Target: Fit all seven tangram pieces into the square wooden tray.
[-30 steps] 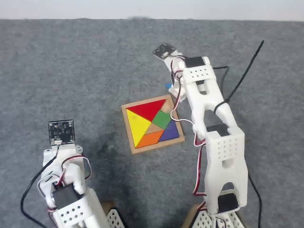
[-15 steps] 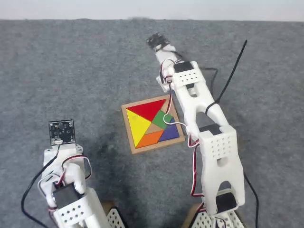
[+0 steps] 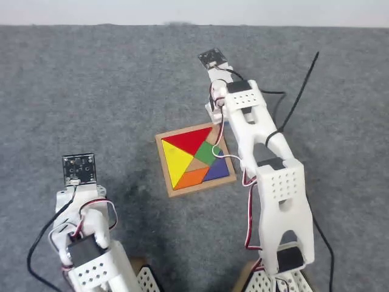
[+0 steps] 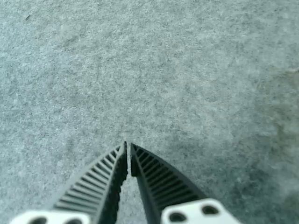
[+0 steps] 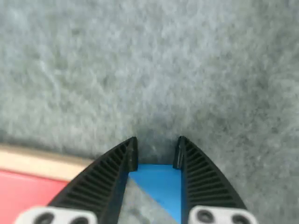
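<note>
The right gripper [image 5: 156, 150] holds its fingers a narrow gap apart, and a blue piece [image 5: 160, 183] fills that gap from one ribbed finger to the other. It hangs over the grey tabletop [image 5: 154, 60] just outside the wooden rim of the tray [image 5: 39, 161], with a red triangle [image 5: 21, 196] lying inside that rim. Whether the blue piece touches the tabletop cannot be told. The left gripper [image 4: 128, 151] is all but closed, its tips nearly meeting, with nothing between them and only grey tabletop beneath. In the high view the tray [image 3: 160, 142] sits near the middle of the tabletop, turned slightly off square. The red triangle [image 3: 189, 141] lies at its 12 o'clock, a yellow triangle [image 3: 175, 163] at 9, an orange piece [image 3: 193, 177] at 6, a purple triangle [image 3: 217, 171] at 4 and a green square [image 3: 206, 153] at 2. A tan triangle [image 3: 196, 164] shows at the centre; whether it is a piece or bare tray floor cannot be told. The right arm [image 3: 267, 146] stretches past the tray's 3 o'clock side to its 1 o'clock corner, covering that corner, and a white wire [image 3: 222, 156] from it loops over the green square. The left arm [image 3: 91, 243] stands at the tray's 7 o'clock, well apart.
</note>
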Available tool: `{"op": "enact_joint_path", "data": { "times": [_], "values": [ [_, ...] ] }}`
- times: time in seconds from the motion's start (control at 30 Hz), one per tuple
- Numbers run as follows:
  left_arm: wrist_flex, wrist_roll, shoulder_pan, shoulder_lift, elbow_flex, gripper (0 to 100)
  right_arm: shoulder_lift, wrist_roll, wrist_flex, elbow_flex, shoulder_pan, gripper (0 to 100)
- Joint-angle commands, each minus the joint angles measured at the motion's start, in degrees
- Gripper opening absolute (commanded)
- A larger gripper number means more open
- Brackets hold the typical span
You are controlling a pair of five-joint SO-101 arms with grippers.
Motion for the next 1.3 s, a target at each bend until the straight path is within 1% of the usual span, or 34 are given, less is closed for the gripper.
{"op": "enact_joint_path", "data": {
  "times": [0.0,0.1,0.2,0.27,0.37,0.5,0.57,0.63,0.7,0.77,0.97,1.03,1.1,1.17,1.27],
  "values": [
    [0.2,-0.6,0.0,-0.9,-0.5,2,-3.7,1.8,3.9,-1.1,4.3,9.1],
    [0.2,-0.6,0.0,-0.9,-0.5,2,-5.8,5.5,5.7,0.2,5.9,9.1],
    [0.2,-0.6,0.0,-0.9,-0.5,2,-9.0,9.4,5.4,6.0,6.3,9.1],
    [0.2,-0.6,0.0,-0.9,-0.5,2,-12.1,11.3,2.9,12.6,6.0,9.1],
    [0.2,-0.6,0.0,-0.9,-0.5,2,-19.9,13.2,-5.5,25.4,5.8,9.1],
    [0.2,-0.6,0.0,-0.9,-0.5,2,-35.1,12.7,-15.8,43.6,5.1,9.4],
    [0.2,-0.6,0.0,-0.9,-0.5,2,-41.7,9.8,-18.9,50.7,5.0,12.1],
    [0.2,-0.6,0.0,-0.9,-0.5,2,-47.3,8.8,-19.7,55.3,5.1,16.2],
    [0.2,-0.6,0.0,-0.9,-0.5,2,-50.6,9.5,-18.9,57.4,5.1,18.6],
    [0.2,-0.6,0.0,-0.9,-0.5,2,-51.6,9.7,-17.0,57.6,5.1,18.8],
    [0.2,-0.6,0.0,-0.9,-0.5,2,-47.9,9.3,-16.5,56.1,5.1,19.0],
    [0.2,-0.6,0.0,-0.9,-0.5,2,-45.4,4.5,-16.2,54.2,5.1,18.8],
    [0.2,-0.6,0.0,-0.9,-0.5,2,-42.7,-4.0,-15.9,52.7,5.1,18.8],
    [0.2,-0.6,0.0,-0.9,-0.5,2,-40.9,-14.7,-15.9,51.8,5.1,18.8],
    [0.2,-0.6,0.0,-0.9,-0.5,2,-40.3,-33.8,-15.8,50.4,4.7,18.8]
  ]
}}
